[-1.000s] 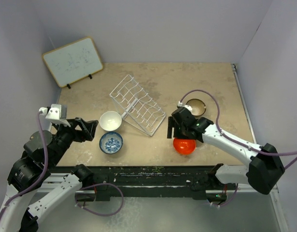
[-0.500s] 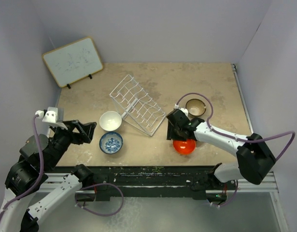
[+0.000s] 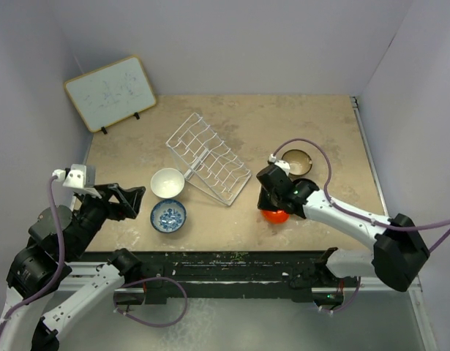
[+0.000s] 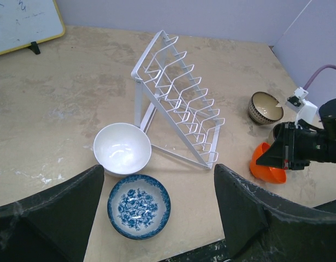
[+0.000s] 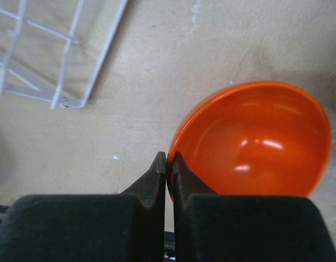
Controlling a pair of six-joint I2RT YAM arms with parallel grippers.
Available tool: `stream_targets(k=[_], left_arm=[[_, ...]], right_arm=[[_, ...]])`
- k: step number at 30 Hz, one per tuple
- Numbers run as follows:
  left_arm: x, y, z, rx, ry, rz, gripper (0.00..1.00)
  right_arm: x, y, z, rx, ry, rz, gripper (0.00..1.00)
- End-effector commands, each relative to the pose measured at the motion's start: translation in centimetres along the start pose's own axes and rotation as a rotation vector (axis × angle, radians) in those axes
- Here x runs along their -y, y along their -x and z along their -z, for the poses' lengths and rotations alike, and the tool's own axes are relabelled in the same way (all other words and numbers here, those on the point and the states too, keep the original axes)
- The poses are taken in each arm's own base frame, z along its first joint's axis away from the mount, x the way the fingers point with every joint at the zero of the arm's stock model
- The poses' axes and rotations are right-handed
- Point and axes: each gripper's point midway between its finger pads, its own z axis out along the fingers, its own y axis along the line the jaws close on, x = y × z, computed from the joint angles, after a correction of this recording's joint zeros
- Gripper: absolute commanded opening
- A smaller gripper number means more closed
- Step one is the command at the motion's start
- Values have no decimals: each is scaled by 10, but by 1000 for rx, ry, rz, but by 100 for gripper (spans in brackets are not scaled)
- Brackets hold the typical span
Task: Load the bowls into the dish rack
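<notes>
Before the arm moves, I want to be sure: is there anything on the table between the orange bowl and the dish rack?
Nothing visible. Only bare table lies between the orange bowl, held by the right gripper, and the dish rack.

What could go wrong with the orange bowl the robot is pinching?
The right gripper pinches only the thin rim of the glossy orange bowl, so it might slip out. The brown bowl sits close beside that arm and could get bumped. The wire dish rack looks light; a push might slide it.
</notes>
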Motion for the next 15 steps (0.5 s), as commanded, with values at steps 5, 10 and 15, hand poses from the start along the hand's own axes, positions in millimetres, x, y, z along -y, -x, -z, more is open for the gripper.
stream_targets(k=[5,10,15], left_arm=[[4,17,3,34,-10,-17,85],[5,24,3,29,-3,-29,84],[7,27,1,19,-2,-35,84]], right_arm=[[-83,63,60,252,422,-70,0],[-130,98,98,407,718,-140,0],[-157,106,109,462,910,-167,0]])
